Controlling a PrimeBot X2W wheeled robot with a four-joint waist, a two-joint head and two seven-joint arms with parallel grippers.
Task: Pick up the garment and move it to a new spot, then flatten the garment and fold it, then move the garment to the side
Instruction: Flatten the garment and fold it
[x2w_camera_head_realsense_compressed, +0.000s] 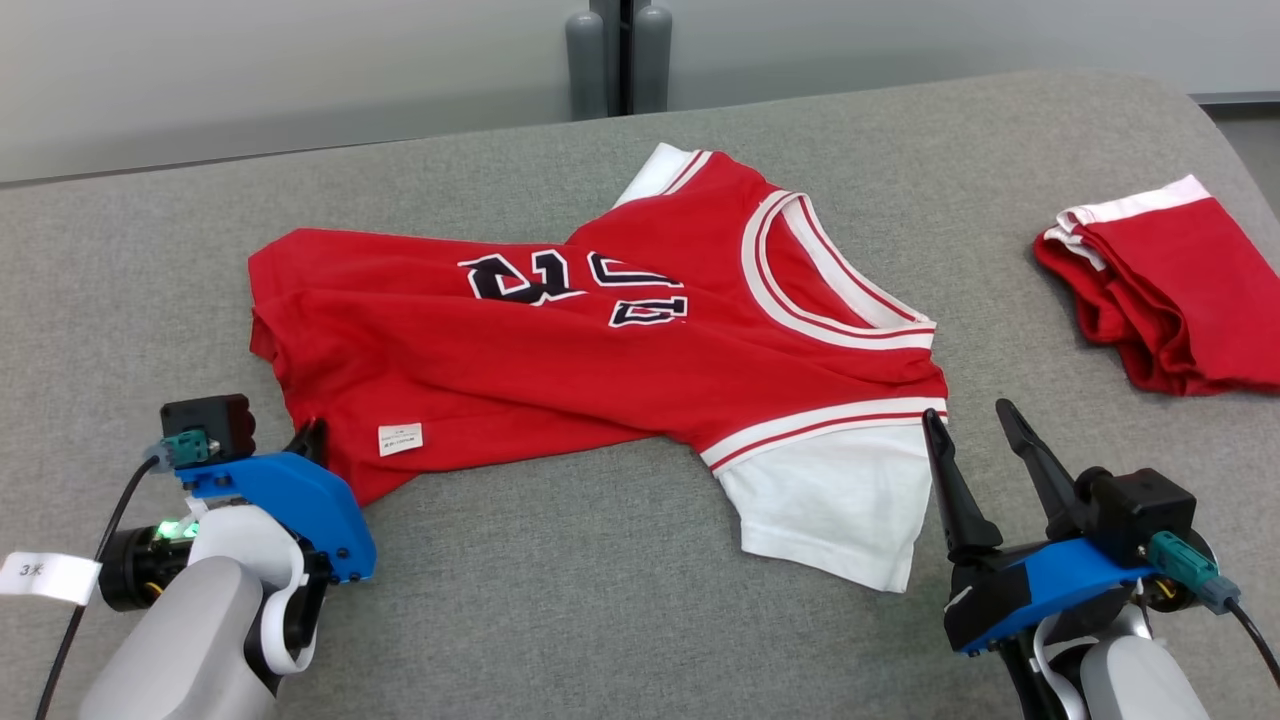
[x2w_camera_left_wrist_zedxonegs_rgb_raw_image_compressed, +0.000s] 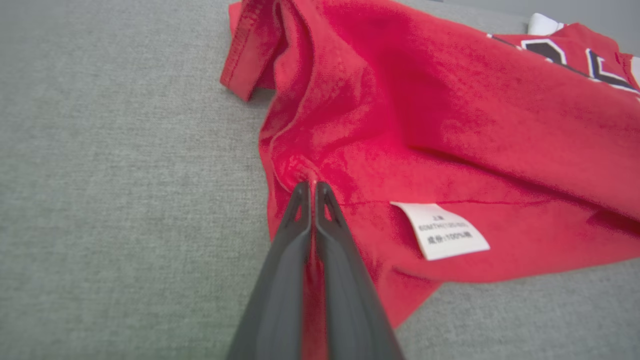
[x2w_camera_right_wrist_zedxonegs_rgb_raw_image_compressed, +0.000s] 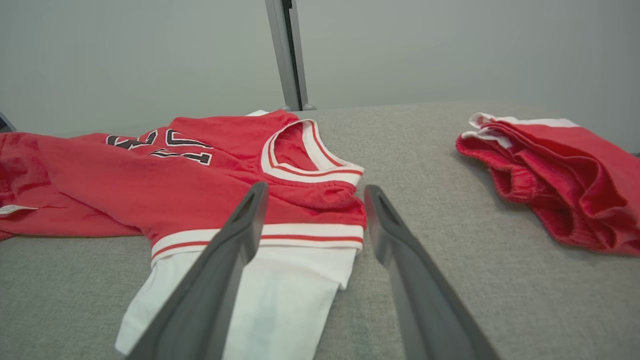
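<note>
Left claw (x2w_camera_head_realsense_compressed: 310, 435), at lower left, is clenching the hem corner of the red, white-sleeved jersey shirt (x2w_camera_head_realsense_compressed: 560, 370), which is lying lengthwise left to right across the grey fabric table (x2w_camera_head_realsense_compressed: 600, 620); right claw (x2w_camera_head_realsense_compressed: 967, 412) is hovering released beside its near white sleeve (x2w_camera_head_realsense_compressed: 830, 510).

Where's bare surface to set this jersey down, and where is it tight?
Bare grey surface lies between the jersey and the folded red garment, along the near edge between left gripper and white sleeve, and left of the hem. Tight: far right by that garment, and beside the right gripper.
</note>
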